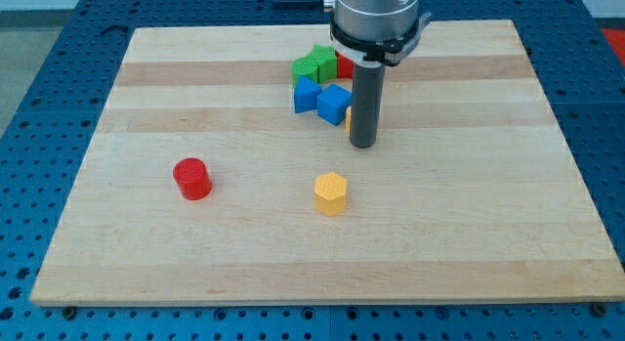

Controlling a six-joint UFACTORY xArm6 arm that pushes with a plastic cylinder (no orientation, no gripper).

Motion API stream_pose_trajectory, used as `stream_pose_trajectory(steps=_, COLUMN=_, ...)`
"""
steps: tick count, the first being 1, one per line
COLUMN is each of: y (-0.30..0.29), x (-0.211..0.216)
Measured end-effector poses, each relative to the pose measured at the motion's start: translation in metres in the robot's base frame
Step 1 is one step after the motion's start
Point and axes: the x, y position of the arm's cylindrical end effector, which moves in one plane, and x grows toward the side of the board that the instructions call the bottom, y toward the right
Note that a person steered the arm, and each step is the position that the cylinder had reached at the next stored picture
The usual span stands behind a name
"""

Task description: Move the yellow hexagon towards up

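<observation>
The yellow hexagon (331, 193) sits on the wooden board a little below the board's middle. My tip (363, 144) rests on the board above and slightly to the right of the hexagon, a short gap apart from it. The rod rises from the tip to the arm's grey wrist at the view's top. A sliver of another yellow block (349, 119) shows just left of the rod, mostly hidden behind it.
A cluster of blocks lies left of the rod near the view's top: two green blocks (314, 63), a red block (344, 65), and two blue blocks (307, 96) (334, 104). A red cylinder (192, 178) stands at the left. The board's edge (322, 300) runs along the bottom.
</observation>
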Motion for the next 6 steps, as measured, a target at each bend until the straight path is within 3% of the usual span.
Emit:
stream_pose_trajectory(steps=2, y=0.055, x=0.072)
stream_pose_trajectory(steps=3, y=0.050, x=0.115)
stream_pose_trajectory(steps=4, y=0.005, x=0.121)
stream_pose_trajectory(steps=6, y=-0.036, x=0.053)
